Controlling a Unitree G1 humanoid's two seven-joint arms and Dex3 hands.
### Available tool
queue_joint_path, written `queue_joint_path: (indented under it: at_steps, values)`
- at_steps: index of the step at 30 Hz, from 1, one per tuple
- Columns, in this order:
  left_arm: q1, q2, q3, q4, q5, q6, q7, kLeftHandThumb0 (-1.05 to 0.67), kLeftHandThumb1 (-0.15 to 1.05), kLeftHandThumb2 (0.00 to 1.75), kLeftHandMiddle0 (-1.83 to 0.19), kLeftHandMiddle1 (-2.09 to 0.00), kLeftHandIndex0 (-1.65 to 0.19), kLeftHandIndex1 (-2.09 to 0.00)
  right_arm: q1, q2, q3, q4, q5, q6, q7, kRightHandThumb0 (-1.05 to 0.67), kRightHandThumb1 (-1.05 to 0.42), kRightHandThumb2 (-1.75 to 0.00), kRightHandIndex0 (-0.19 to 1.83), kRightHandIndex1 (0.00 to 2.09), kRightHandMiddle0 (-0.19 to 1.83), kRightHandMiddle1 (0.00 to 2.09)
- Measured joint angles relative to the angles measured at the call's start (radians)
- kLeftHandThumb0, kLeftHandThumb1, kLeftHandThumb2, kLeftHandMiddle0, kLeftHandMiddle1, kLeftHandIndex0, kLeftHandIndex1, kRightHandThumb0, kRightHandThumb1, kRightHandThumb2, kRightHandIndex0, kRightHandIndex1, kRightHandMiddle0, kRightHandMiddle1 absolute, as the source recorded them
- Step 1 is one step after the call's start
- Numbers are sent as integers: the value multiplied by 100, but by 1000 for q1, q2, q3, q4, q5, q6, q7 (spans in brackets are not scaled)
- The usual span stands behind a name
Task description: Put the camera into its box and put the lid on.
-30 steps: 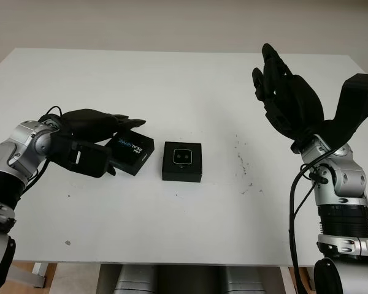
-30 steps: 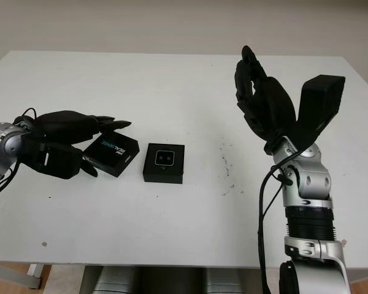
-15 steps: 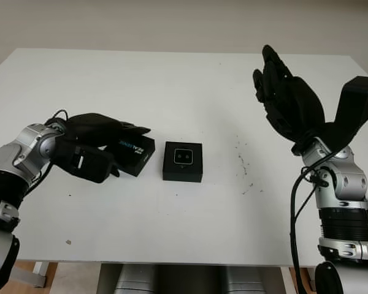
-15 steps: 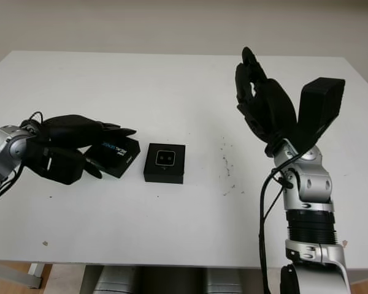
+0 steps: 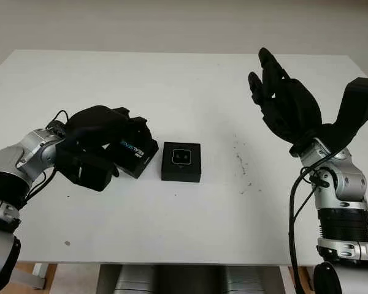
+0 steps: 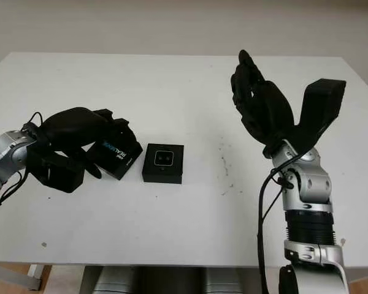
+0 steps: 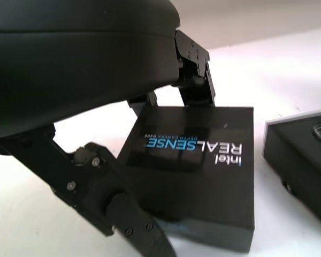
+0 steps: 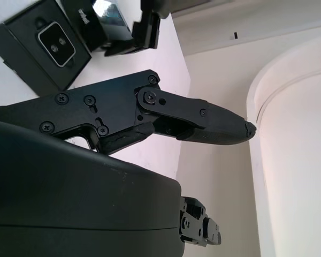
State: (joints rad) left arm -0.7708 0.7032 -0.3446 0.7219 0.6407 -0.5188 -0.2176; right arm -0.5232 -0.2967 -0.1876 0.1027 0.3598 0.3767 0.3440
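Lid (image 5: pixel 135 154), black, printed: left of box (image 5: pixel 181 162), just beside it on table (image 5: pixel 190 92). Rigid, light, prob. slick; take by opp. side edges. Left hand (image 5: pixel 101 125) curled round lid. Camera (image 5: pixel 181 157) sits in box. Right hand (image 5: pixel 285 101) raised far right, open.

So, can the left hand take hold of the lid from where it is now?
Probably yes. The left hand already curls over the lid, with fingers at its far edge. Nothing lies between them, and the box holding the camera sits apart.
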Motion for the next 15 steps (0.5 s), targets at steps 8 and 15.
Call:
queue_joint_path:
  at_steps: [8, 15]
  values:
    - [96, -41, 68, -291, -93, 374, -167, -12, 96, 5, -33, -135, -28, -144, 18, 14, 19, -62, 1, 4, 9, -73, -105, -63, -19, 0, -19, 0]
    - [89, -73, 98, -436, -134, 618, -299, -10, 94, 5, -42, -138, -35, -142, 27, 17, 19, -82, 1, 16, 5, -72, -105, -63, -19, 0, -19, 0]
